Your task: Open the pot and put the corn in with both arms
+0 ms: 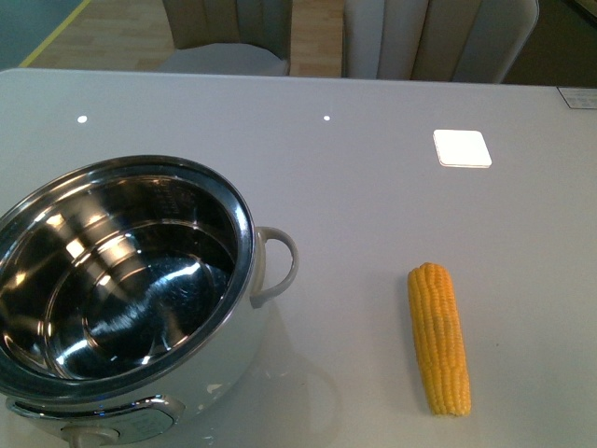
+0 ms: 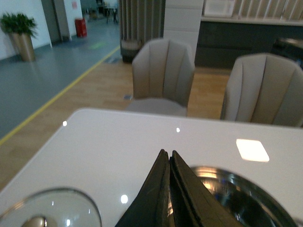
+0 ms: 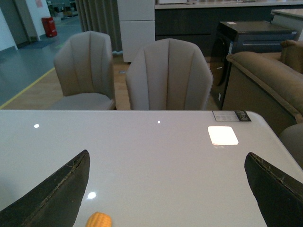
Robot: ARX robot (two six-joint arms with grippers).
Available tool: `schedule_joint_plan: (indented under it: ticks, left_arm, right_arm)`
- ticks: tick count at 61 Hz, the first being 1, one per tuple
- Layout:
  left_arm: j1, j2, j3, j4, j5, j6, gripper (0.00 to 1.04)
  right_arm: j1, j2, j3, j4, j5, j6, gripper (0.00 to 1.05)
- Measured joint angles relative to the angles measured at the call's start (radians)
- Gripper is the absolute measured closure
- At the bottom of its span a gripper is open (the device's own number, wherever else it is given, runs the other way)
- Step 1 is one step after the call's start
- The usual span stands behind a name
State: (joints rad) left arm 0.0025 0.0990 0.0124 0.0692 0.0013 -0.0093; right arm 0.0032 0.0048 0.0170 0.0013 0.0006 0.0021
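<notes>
**Figure.** We see the grey table (image 1: 373, 187) beneath both pincers; a label (image 3: 231, 116) at its far corner carries print too small for us to read. The pot (image 1: 244, 224) stands open, its steel rim partly hidden behind the left gripper (image 2: 169, 153), whose fingers press together on nothing; a glass lid (image 2: 49, 208) lies flat at that gripper's other side. The right gripper (image 3: 166, 152) gapes wide, empty; the corn (image 1: 438, 341) lies on the table below and between its fingers, touching neither, apart from the pot.

Black, tapered end effector fingers (image 2: 152, 196)
</notes>
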Motion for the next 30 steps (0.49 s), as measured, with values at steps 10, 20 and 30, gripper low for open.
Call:
schedule_joint_plan:
  ticks: [10,20,30]
  left_arm:
    - [0.0,-0.09,0.0,-0.066,-0.002,0.0,1.01]
    - [0.0,-0.093,0.0,-0.068,-0.002,0.0,1.01]
    - [0.0,-0.093,0.0,-0.068,-0.002,0.0,0.9]
  right_arm:
    - [0.0,0.0,0.0,0.0,0.0,0.0,0.09]
    - [0.0,0.0,0.0,0.0,0.0,0.0,0.09]
    - [0.0,0.0,0.0,0.0,0.0,0.0,0.09]
